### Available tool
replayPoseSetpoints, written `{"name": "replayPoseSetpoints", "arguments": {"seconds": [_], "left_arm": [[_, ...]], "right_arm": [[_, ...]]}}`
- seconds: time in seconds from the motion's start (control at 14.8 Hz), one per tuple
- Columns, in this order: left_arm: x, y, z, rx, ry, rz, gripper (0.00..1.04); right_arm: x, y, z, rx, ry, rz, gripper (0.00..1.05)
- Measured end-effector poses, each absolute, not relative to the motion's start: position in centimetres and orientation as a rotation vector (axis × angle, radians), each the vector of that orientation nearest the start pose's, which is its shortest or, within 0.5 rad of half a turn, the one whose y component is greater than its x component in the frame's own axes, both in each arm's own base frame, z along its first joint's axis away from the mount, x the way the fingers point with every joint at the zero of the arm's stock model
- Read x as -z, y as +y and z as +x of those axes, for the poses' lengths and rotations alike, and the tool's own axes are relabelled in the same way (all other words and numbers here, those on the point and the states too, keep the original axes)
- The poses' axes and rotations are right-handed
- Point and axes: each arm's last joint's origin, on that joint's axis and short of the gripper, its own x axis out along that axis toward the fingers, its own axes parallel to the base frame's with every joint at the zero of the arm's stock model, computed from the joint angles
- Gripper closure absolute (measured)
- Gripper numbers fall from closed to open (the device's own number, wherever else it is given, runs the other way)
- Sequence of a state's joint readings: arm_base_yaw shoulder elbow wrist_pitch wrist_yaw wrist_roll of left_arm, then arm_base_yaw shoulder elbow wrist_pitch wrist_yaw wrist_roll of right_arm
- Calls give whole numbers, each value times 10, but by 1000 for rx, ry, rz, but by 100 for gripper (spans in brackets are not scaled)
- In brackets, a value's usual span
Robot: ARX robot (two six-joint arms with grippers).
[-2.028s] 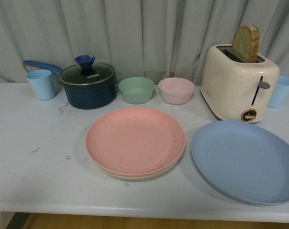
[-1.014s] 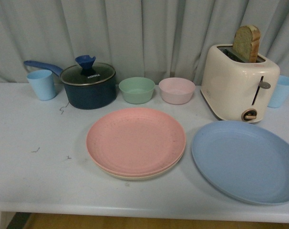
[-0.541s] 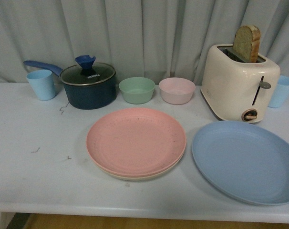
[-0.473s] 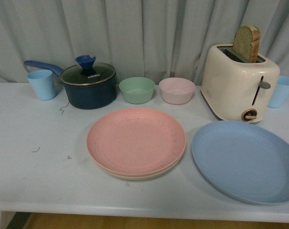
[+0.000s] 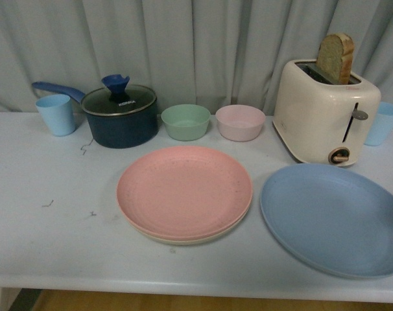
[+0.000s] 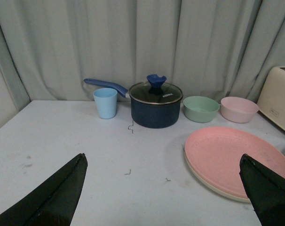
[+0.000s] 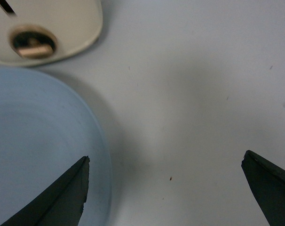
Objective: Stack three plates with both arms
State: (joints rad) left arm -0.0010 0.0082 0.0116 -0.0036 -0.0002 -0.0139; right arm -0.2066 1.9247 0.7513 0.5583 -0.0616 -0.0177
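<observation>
The pink plate [image 5: 183,191] lies on the beige plate [image 5: 183,239] at the middle of the table, only the beige rim showing beneath it. The blue plate [image 5: 333,217] lies by itself to their right, near the front edge. Neither arm shows in the front view. My left gripper [image 6: 162,157] is open above bare table, left of the pink plate [image 6: 236,155] and the beige plate's rim [image 6: 213,186]. My right gripper [image 7: 166,157] is open over bare table, beside the blue plate's [image 7: 39,146] edge. Nothing is between either pair of fingers.
Along the back stand a light blue cup [image 5: 55,115], a dark blue lidded pot [image 5: 119,115], a green bowl [image 5: 185,122], a pink bowl [image 5: 240,122], a cream toaster [image 5: 326,120] holding bread, and another blue cup [image 5: 381,123]. A curtain hangs behind.
</observation>
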Motion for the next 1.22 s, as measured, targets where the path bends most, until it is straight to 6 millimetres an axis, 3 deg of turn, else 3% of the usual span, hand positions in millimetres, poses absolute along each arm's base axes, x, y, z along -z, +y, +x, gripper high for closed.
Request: {"name": "replayPoseSetpoints", "arguments": {"seconds": [0.14,0.27,0.54,0.61,1.08,1.22], "left_arm": [[-166,0,98,1,0,-14,7],[-167,0,98,1,0,-14,7],[-166,0,98,1,0,-14,7],[-167,0,98,1,0,-14,7],[-166,0,98,1,0,-14,7],[-166,0,98,1,0,-14,7]], "right_arm": [[-70,-56,349,154,737,66,6],[-53,-42,349,132,813,75,6],[-47,-33,354,125,853,91,6],[-45,-34,355,139,858,100,12],[-48,-49,355,172,850,140,89],[-58,-56,346,140,833,201,101]]}}
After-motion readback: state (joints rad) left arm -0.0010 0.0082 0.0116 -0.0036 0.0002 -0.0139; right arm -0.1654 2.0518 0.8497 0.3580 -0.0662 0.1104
